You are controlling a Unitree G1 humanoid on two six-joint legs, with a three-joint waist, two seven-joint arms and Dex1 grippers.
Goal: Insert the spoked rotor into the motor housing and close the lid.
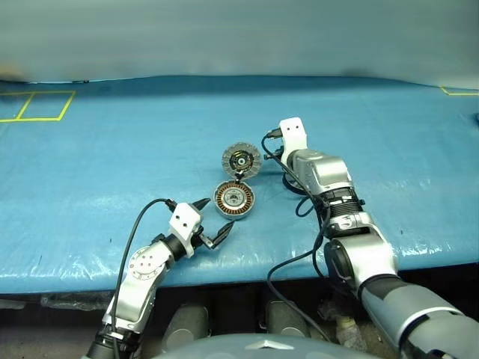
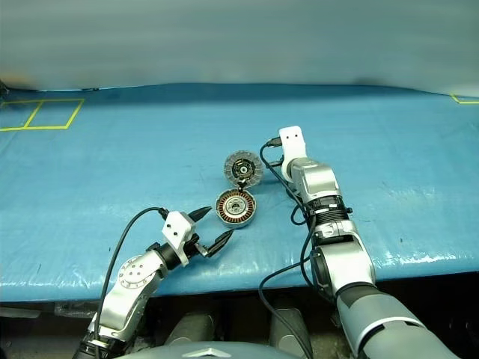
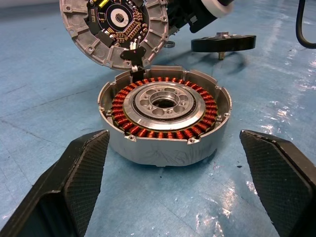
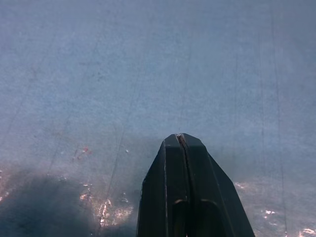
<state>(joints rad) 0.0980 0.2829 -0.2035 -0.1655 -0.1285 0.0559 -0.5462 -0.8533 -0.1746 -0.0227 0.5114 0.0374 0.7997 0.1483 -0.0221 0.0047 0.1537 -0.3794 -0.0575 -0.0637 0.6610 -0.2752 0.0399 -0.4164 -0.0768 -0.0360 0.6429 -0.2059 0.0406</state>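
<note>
- The left hand (image 1: 217, 215) hovered low over the bench (image 1: 112, 164) with its fingers (image 3: 84, 168) spread wide and nothing between them. It was aimed straight at the housing (image 1: 234, 200).
- The housing sat on the bench just ahead of that hand, open side up, with its copper windings and silver hub bare. No rotor was in it yet.
- The spread fingers stopped just short of the housing without touching it. That looked like a stance for steadying the cup while the other arm works.
- The lid (image 1: 242, 159) stood beyond the housing from the left hand, hinged at the far rim. It was tipped up nearly on edge, ribbed inner face towards the hand, which left the cup's mouth free for the insert.
- The right hand (image 4: 180, 136) had its two fingers pressed together with nothing clamped. It pointed down at bare blue bench.
- A dark flat disc (image 3: 223, 43) with a short stub beneath lay past the lid, under the right wrist and behind that hand's fingertips. It was probably the rotor seen edge-on, though its spokes could not be made out.
- Judged from this, the rotor was not yet in a grip. Closed fingers could not take it, so the right hand would have to open and draw back over the disc.
</note>
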